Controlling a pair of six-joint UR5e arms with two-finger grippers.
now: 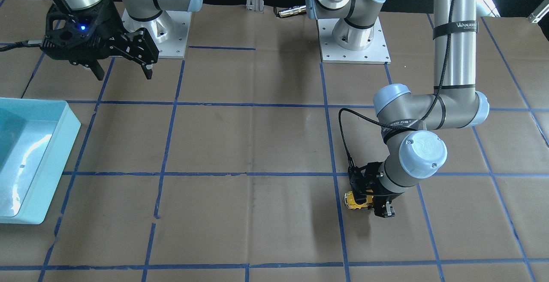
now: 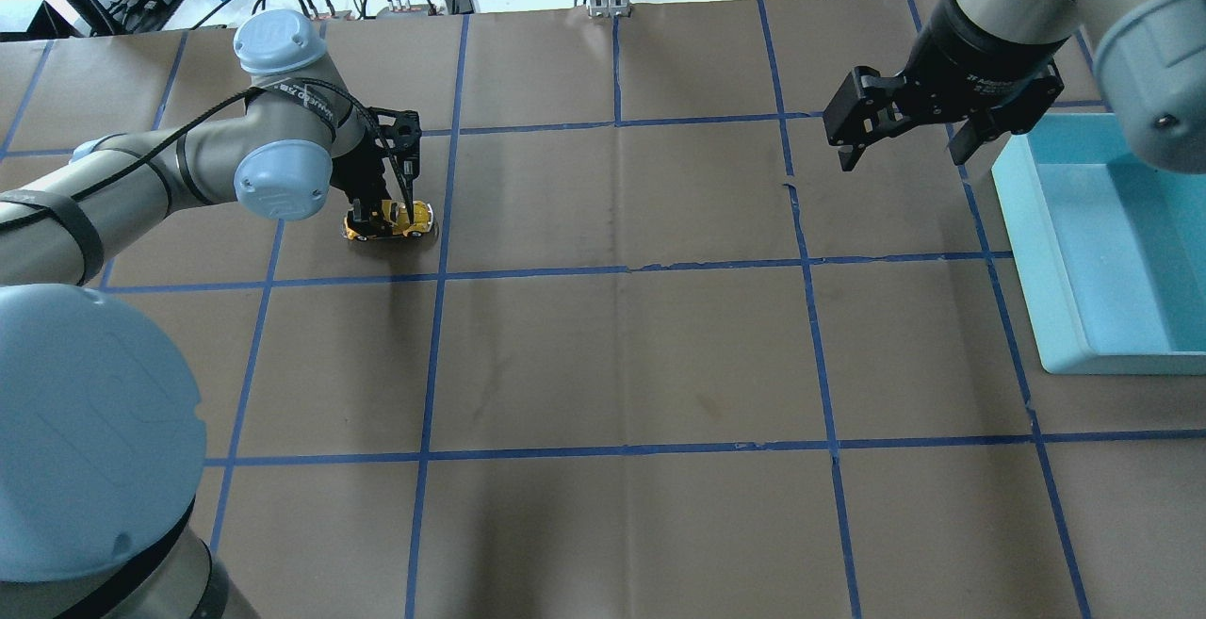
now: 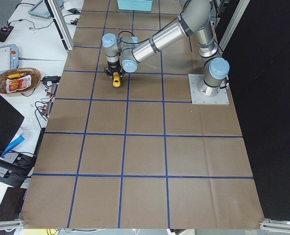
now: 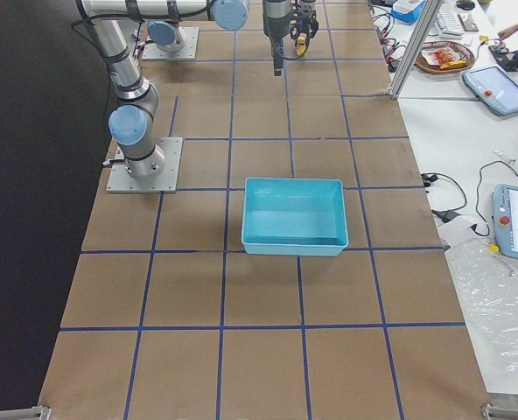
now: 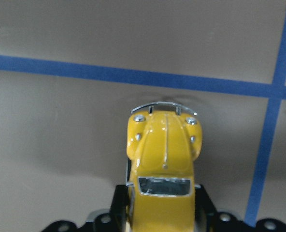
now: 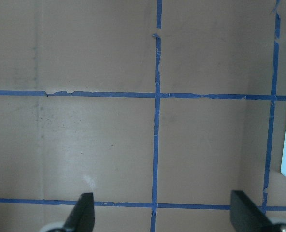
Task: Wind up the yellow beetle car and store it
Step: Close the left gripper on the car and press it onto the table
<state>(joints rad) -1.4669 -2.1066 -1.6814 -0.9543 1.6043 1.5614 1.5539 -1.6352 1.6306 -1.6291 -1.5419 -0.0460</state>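
The yellow beetle car [image 1: 356, 202] [image 2: 396, 220] [image 3: 116, 80] is at the paper-covered table surface in a taped square on my left side. My left gripper [image 1: 371, 204] [image 2: 375, 216] comes down from above and is shut on the car's sides. In the left wrist view the car [image 5: 163, 159] sits between the fingers, its hood and silver bumper pointing away from the gripper [image 5: 162, 220]. My right gripper [image 1: 123, 75] [image 2: 903, 155] [image 6: 164, 215] hangs open and empty above the table, beside the bin.
A light blue bin [image 1: 47, 162] [image 2: 1022, 223] [image 4: 294, 245] stands on my right side, with nothing showing inside. Blue tape lines divide the brown paper into squares. Both arm base plates [image 1: 354, 41] are at the robot's edge of the table.
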